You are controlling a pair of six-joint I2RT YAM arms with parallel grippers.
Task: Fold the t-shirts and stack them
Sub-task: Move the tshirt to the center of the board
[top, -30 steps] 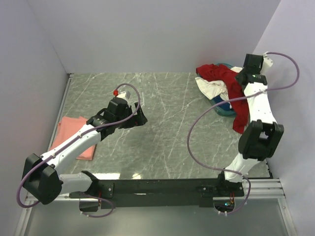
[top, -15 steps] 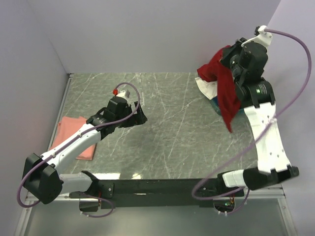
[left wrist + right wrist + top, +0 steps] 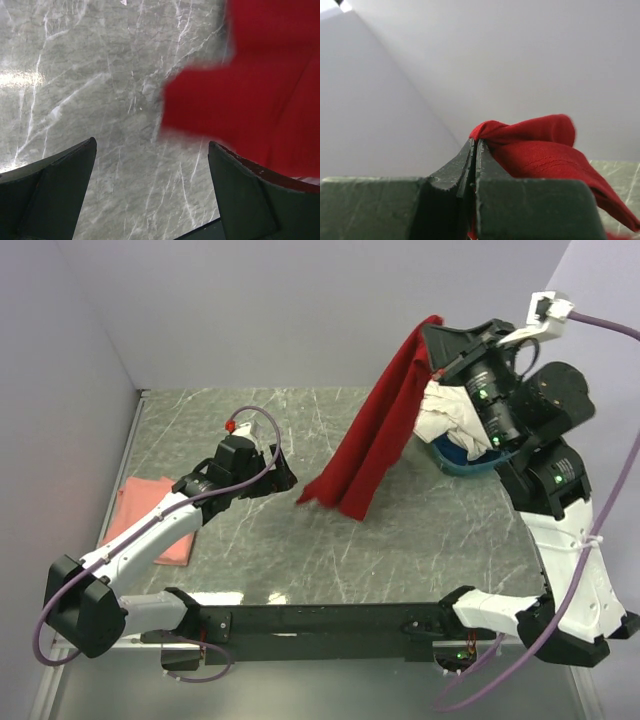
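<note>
Basin (image 3: 466, 462) partly hidden; right end effector (image 3: 475, 146) pinches red t-shirt (image 3: 372, 435).

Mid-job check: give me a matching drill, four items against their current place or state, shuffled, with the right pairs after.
Column one
1. red shirt
2. pink shirt
3. white shirt
4. left gripper

Column two
A. open above the table
B. heaped on the blue basin
C. lying flat at the table's left side
D. hanging from the shut right gripper

Pairs: 1-D, 2-C, 3-B, 4-A
</note>
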